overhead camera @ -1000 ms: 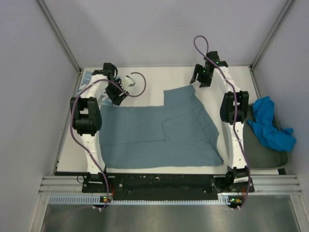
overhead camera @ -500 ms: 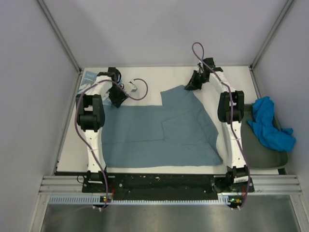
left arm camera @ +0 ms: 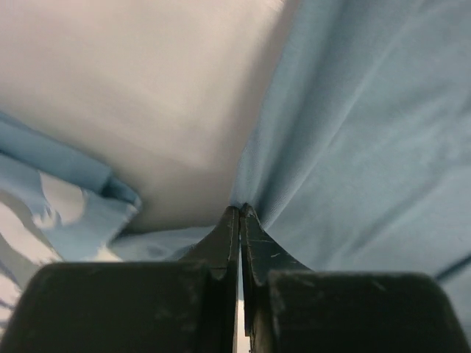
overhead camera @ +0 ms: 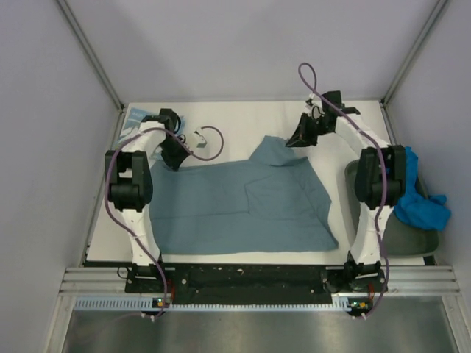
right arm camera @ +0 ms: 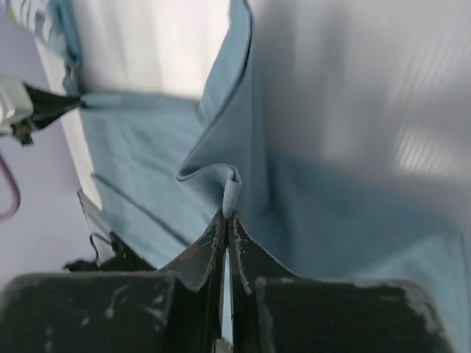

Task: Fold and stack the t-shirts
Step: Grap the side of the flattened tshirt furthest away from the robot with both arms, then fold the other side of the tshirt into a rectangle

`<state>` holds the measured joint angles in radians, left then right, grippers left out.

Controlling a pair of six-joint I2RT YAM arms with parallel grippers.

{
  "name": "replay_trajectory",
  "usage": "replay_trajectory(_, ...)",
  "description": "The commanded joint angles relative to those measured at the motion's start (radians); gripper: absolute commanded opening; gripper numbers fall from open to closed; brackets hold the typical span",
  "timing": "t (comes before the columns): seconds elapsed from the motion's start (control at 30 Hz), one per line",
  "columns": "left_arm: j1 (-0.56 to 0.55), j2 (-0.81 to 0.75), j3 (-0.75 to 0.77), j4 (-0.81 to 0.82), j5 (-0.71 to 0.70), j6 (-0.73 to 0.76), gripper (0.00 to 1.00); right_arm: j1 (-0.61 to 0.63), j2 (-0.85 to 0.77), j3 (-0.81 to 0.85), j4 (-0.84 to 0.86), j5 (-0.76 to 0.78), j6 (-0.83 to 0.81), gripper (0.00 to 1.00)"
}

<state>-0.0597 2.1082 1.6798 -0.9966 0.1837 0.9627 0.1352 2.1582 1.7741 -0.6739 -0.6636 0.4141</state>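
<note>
A plain slate-teal t-shirt (overhead camera: 243,200) lies spread on the white table (overhead camera: 235,121). My left gripper (overhead camera: 174,157) is shut on its far left corner, and the pinched cloth (left arm camera: 346,140) rises right from the tips (left arm camera: 241,210). My right gripper (overhead camera: 296,139) is shut on the far right corner, which is pulled up into a peak; a small fold (right arm camera: 221,176) sits above the closed tips (right arm camera: 228,215). A bright blue t-shirt (overhead camera: 421,204) lies crumpled at the right. A teal t-shirt with white lettering (overhead camera: 137,116) shows at the far left corner, also seen as printed cloth (left arm camera: 51,220).
A dark grey-green tray (overhead camera: 397,234) holds the bright blue shirt right of the right arm. Grey walls close in the table on three sides. A purple cable (overhead camera: 210,143) loops from the left wrist over the table behind the shirt.
Both grippers closed on the shirt's far edge. The right corner now stands lifted and bunched toward the right gripper, and the right arm's elbow has swung right.
</note>
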Motion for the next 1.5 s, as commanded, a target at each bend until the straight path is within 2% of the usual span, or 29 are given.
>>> replay_trajectory(0.0,0.004,-0.209,-0.119,0.007,0.016,-0.022,0.00,0.018,-0.318,-0.267,0.020,-0.042,-0.080,0.00)
replay_trajectory(0.2,0.001,-0.411,-0.322,-0.043,0.068,-0.038,0.00,0.066,-0.558,-0.618,0.011,-0.001,-0.081,0.00)
replay_trajectory(0.33,0.000,-0.508,-0.471,-0.117,0.065,-0.012,0.02,0.069,-0.642,-0.763,-0.001,0.024,-0.072,0.00)
replay_trajectory(0.4,0.000,-0.533,-0.550,-0.167,0.059,0.016,0.16,0.070,-0.658,-0.812,-0.001,0.036,-0.080,0.00)
replay_trajectory(0.47,-0.003,-0.545,-0.606,-0.236,0.057,0.045,0.37,0.069,-0.655,-0.843,0.000,0.047,-0.095,0.00)
replay_trajectory(0.53,-0.005,-0.554,-0.655,-0.295,0.043,0.074,0.64,0.070,-0.643,-0.851,0.000,0.047,-0.106,0.00)
replay_trajectory(0.57,-0.005,-0.562,-0.672,-0.319,0.019,0.090,0.69,0.070,-0.635,-0.848,0.000,0.047,-0.112,0.00)
replay_trajectory(0.63,-0.003,-0.583,-0.698,-0.332,-0.041,0.102,0.71,0.069,-0.621,-0.840,0.000,0.045,-0.123,0.00)
replay_trajectory(0.7,0.000,-0.629,-0.710,-0.265,-0.130,0.084,0.71,0.069,-0.615,-0.829,0.000,0.050,-0.133,0.00)
replay_trajectory(0.77,0.003,-0.672,-0.698,-0.144,-0.206,0.062,0.72,0.069,-0.617,-0.821,0.000,0.055,-0.143,0.00)
replay_trajectory(0.93,0.027,-0.706,-0.683,0.111,-0.256,0.088,0.75,0.069,-0.613,-0.821,0.002,0.055,-0.162,0.00)
replay_trajectory(1.13,0.027,-0.571,-0.744,0.090,-0.299,0.146,0.66,0.069,-0.610,-0.818,0.002,0.044,-0.182,0.00)
replay_trajectory(1.3,0.027,-0.492,-0.703,0.122,-0.302,0.113,0.66,0.064,-0.600,-0.811,0.000,0.029,-0.198,0.00)
replay_trajectory(1.4,0.027,-0.452,-0.681,0.148,-0.325,0.090,0.54,0.061,-0.598,-0.806,-0.001,0.024,-0.201,0.00)
replay_trajectory(1.47,0.027,-0.433,-0.686,0.157,-0.342,0.084,0.52,0.058,-0.601,-0.806,-0.003,0.019,-0.201,0.00)
